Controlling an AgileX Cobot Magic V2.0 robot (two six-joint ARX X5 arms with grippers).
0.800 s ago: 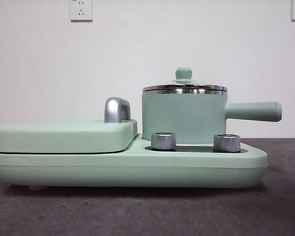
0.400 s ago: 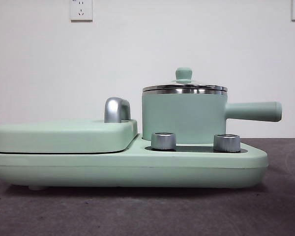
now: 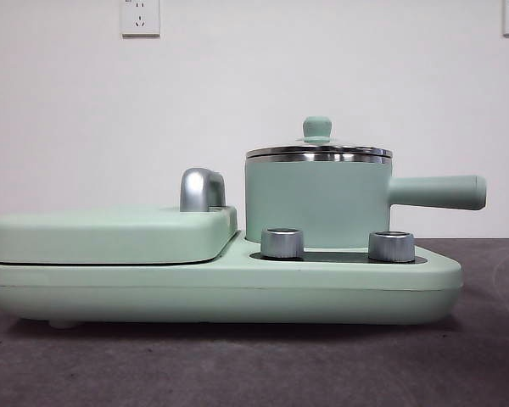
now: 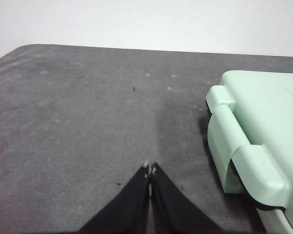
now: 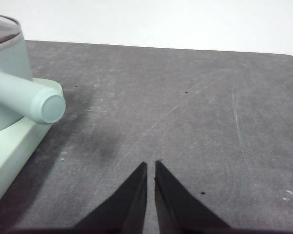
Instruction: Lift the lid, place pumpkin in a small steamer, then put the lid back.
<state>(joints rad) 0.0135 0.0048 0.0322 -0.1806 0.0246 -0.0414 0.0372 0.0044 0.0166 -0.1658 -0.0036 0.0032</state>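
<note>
The small steamer (image 3: 316, 199), a mint-green pot with a long side handle (image 3: 437, 192), stands on the right half of a mint-green cooker base (image 3: 220, 292). The lid (image 3: 318, 151), with its steel rim and mint knob, rests on the pot. The pumpkin is out of view. My left gripper (image 4: 150, 170) is shut over bare grey table, beside the cooker's hinged end (image 4: 244, 151). My right gripper (image 5: 151, 165) is shut and empty over the table, off the tip of the steamer's handle (image 5: 27, 97). Neither arm shows in the front view.
A flat mint-green griddle cover (image 3: 110, 233) with a chrome handle (image 3: 202, 189) fills the base's left half. Two chrome knobs (image 3: 282, 242) sit before the pot. The grey table (image 5: 195, 112) stretches away from both grippers. A white wall with sockets (image 3: 140, 17) stands behind.
</note>
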